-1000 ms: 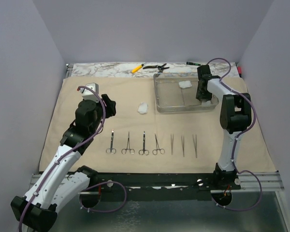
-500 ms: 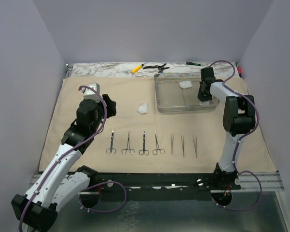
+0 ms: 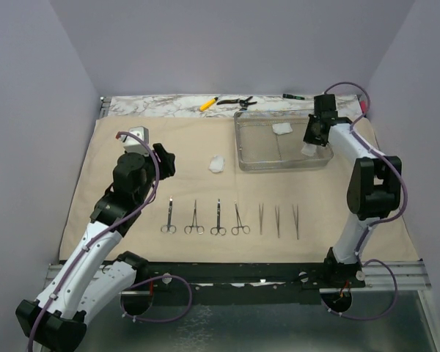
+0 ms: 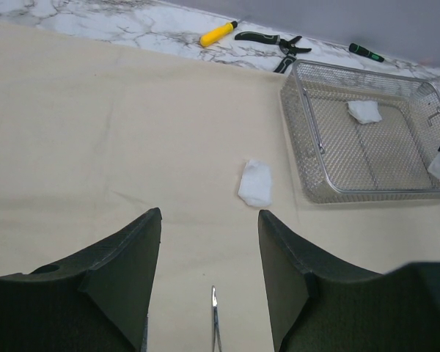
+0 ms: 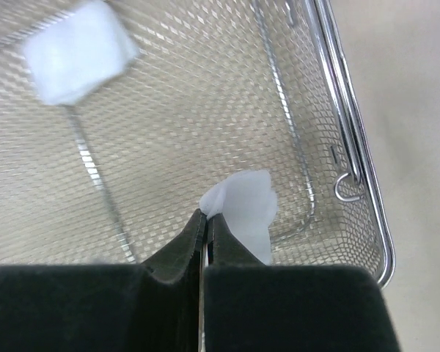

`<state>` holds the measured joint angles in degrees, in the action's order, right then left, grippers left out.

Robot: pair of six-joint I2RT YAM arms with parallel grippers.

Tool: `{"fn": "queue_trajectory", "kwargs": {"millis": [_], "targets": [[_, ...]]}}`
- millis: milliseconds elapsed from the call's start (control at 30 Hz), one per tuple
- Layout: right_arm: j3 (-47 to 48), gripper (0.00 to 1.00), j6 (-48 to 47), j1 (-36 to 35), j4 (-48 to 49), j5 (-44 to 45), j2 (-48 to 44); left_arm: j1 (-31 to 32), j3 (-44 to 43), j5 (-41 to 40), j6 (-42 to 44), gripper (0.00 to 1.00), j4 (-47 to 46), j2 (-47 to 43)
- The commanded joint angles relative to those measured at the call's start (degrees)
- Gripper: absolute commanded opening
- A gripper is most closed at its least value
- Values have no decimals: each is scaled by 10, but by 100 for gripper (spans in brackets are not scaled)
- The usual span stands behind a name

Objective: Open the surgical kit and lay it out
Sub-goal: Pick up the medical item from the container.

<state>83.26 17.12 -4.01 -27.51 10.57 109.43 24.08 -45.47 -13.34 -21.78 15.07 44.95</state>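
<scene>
The beige cloth wrap (image 3: 183, 139) lies spread flat. On it stands the tray (image 3: 238, 143), a wire-mesh basket in the wrist views (image 5: 352, 147). My right gripper (image 3: 310, 143) (image 5: 205, 216) is shut on a white gauze ball (image 5: 246, 209), held over the tray's right end. A second gauze ball (image 3: 281, 128) (image 5: 77, 51) lies inside the tray. A third (image 3: 216, 163) (image 4: 255, 182) rests on the cloth left of it. Several clamps (image 3: 193, 218) and three tweezers (image 3: 277, 220) lie in a row near the front. My left gripper (image 3: 165, 158) (image 4: 209, 220) hovers open and empty above the leftmost clamp's tip (image 4: 215, 315).
Behind the cloth runs a marble strip (image 3: 154, 105). On it lie a yellow pen (image 3: 208, 103), black-handled pliers (image 3: 236, 101) and a green-handled tool (image 3: 293, 96). Purple walls close in the left, right and back sides.
My right gripper has shut on the gauze ball at the tray's right end and risen a little with it. The left arm has barely moved.
</scene>
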Motion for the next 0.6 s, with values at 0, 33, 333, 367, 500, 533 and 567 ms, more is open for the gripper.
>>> {"fn": "queue_trajectory", "kwargs": {"millis": [0, 33, 333, 367, 500, 533, 567], "targets": [[-20, 1, 21, 3, 37, -85, -80, -2, 11, -8, 4, 57, -10, -11], [-23, 1, 31, 2, 44, -98, -89, -2, 11, -7, 4, 57, -10, -12], [-19, 1, 104, -99, 114, -164, -136, -2, 13, -5, 3, 57, -9, -29], [-17, 1, 116, -120, 125, -163, -136, -2, 11, -4, 2, 57, -9, -33], [-13, 1, 172, -197, 179, -159, -120, -2, 8, -2, -5, 57, 1, -56], [-10, 1, 182, -215, 190, -155, -112, -3, 8, -4, -6, 57, 3, -61], [-3, 1, 191, -233, 195, -144, -96, -2, 7, -6, -6, 57, 5, -67]]}}
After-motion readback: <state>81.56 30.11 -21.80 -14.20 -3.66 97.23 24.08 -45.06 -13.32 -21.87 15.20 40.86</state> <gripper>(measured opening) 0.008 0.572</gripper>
